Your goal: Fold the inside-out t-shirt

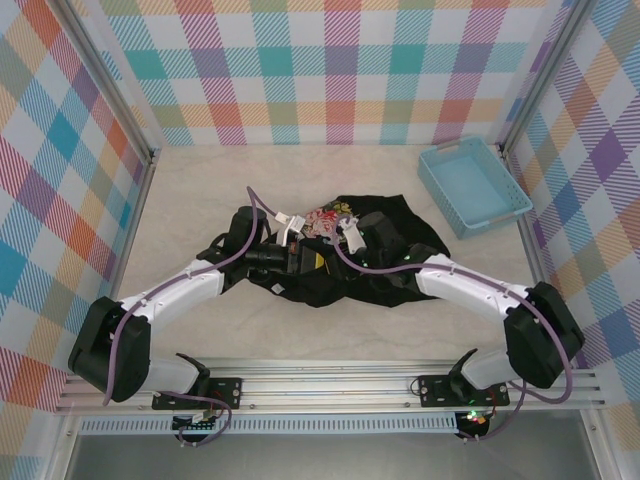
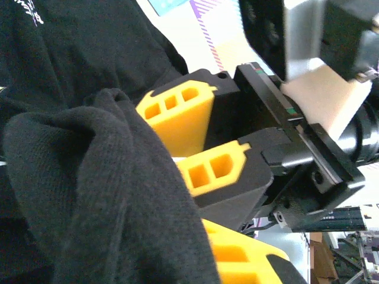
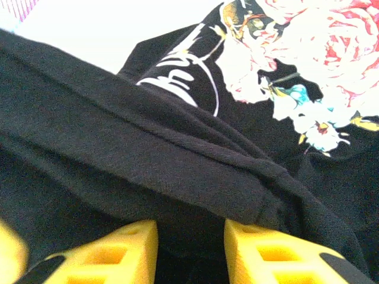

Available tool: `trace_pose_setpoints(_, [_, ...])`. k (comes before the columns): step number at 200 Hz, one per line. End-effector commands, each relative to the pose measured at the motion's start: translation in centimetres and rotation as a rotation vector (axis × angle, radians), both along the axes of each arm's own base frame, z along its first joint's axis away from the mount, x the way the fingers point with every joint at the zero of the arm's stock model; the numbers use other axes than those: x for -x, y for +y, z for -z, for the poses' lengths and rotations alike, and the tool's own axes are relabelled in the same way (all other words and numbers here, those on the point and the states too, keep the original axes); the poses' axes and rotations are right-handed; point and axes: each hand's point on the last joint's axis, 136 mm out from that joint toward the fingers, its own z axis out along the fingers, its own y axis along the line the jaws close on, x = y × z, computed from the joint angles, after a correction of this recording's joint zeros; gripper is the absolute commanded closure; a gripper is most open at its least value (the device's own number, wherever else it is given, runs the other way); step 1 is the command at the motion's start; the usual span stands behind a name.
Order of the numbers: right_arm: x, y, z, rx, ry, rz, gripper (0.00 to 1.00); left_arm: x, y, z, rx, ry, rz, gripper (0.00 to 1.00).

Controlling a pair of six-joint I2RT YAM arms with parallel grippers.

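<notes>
Fabric this limp and light will sag and slide wherever it is lifted, so the black short-sleeved cloth t-shirt, heaped on the pale counter between the arms, is best taken by a hem or seam, I'd judge. The heap runs longest left to right, its pink-and-white print face up at the far edge; collar and hem I cannot tell apart. The left pincer is clamped on a bunched fold, while the right pincer stands narrowly parted over a thick seam.

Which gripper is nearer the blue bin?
Right. Right gripper is over the middle of the t-shirt, the side toward the blue bin; left gripper sits farther left, away from it.
</notes>
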Motion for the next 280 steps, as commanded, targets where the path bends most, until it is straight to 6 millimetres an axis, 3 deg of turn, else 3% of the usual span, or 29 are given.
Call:
trace_pose_setpoints(1, [-0.8, 0.7, 0.2, -0.028, -0.002, 0.024, 0.6, -0.2, 0.1, -1.8, 0.024, -0.054, 0.01, 1.0])
trace_pose_setpoints(34, [-0.7, 1.9, 0.4, -0.084, 0.015, -0.01, 0.53, -0.1, 0.1, -1.9, 0.028, -0.054, 0.012, 1.0])
trace_pose_setpoints(51, [-1.2, 2.4, 1.0, -0.087, 0.014, -0.01, 0.55, -0.1, 0.1, -2.0, 0.03, -0.057, 0.011, 1.0])
trace_pose_setpoints(64, [-1.5, 2.5, 1.3, -0.073, 0.012, -0.006, 0.65, -0.1, 0.2, -2.2, 0.031, -0.062, 0.007, 1.0])
trace_pose_setpoints(80, [-1.7, 2.4, 1.1, -0.063, -0.005, -0.003, 0.87, -0.1, 0.4, -2.3, 0.02, -0.073, -0.009, 1.0])
trace_pose_setpoints(96, [-1.5, 1.8, 0.3, -0.055, -0.035, -0.011, 1.0, -0.3, 1.0, -1.9, -0.015, -0.081, -0.038, 1.0])
trace_pose_setpoints(143, [1.0, -0.9, -3.1, -0.188, 0.021, -0.086, 1.0, -1.9, 3.3, 0.2, -0.165, -0.112, -0.183, 1.0])
trace_pose_setpoints(181, [3.3, -0.6, -6.5, -0.363, 0.076, -0.202, 1.0, -3.3, 4.6, 1.1, -0.245, -0.135, -0.281, 0.95])
trace_pose_setpoints(202, [3.3, -0.2, -7.5, -0.432, 0.097, -0.22, 1.0, -3.6, 5.1, 1.7, -0.287, -0.129, -0.298, 0.84])
trace_pose_setpoints(216, [3.1, -0.1, -8.1, -0.479, 0.109, -0.225, 1.0, -3.7, 5.8, 2.1, -0.337, -0.131, -0.323, 0.7])
trace_pose_setpoints(245, [2.5, 0.5, -9.1, -0.571, 0.15, -0.23, 1.0, -3.5, 9.2, 3.8, -0.512, -0.127, -0.436, 0.49])
trace_pose_setpoints(264, [1.9, 0.8, -9.3, -0.591, 0.173, -0.218, 1.0, -3.1, 10.8, 3.4, -0.573, -0.158, -0.487, 0.4])
trace_pose_setpoints(280, [1.2, 0.8, -9.3, -0.597, 0.197, -0.182, 1.0, -2.3, 11.1, 1.6, -0.552, -0.229, -0.499, 0.34])
